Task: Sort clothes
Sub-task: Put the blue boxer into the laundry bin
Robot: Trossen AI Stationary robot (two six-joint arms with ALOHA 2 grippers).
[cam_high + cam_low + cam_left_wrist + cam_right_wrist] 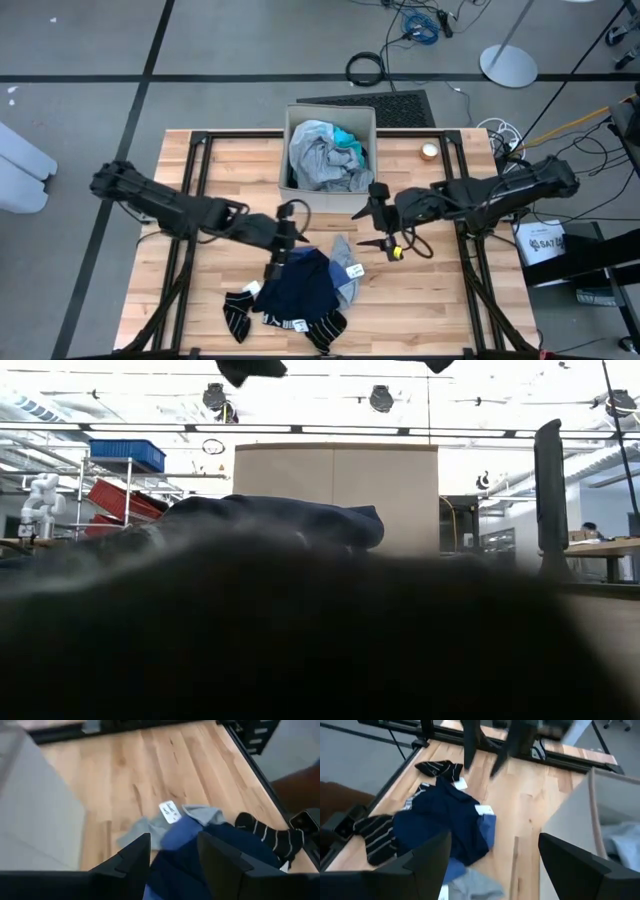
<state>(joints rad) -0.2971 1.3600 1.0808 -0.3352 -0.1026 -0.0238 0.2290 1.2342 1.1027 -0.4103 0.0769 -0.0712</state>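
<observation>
A navy dotted piece (300, 285) (225, 845) (445, 820) lies crumpled on the table's near middle. A small grey garment (345, 258) (145, 827) with a white tag pokes out at its right edge. Black white-striped socks lie at its left (238, 312) (377, 835) and near side (325, 328) (270, 835). A grey top (320, 165) and a turquoise shirt (345, 135) fill the beige box (285, 150). My left gripper (272, 268) (172, 855) hovers open over the navy piece's far left edge. My right gripper (372, 228) (495, 860) hangs open to the pile's far right.
The box stands at the table's far middle, its wall close to both grippers (35, 820) (570, 820). A tape roll (429, 151) lies at the far right. Black frame rails (200, 170) run along the table's sides. Dark cloth (300, 630) fills most of the low view.
</observation>
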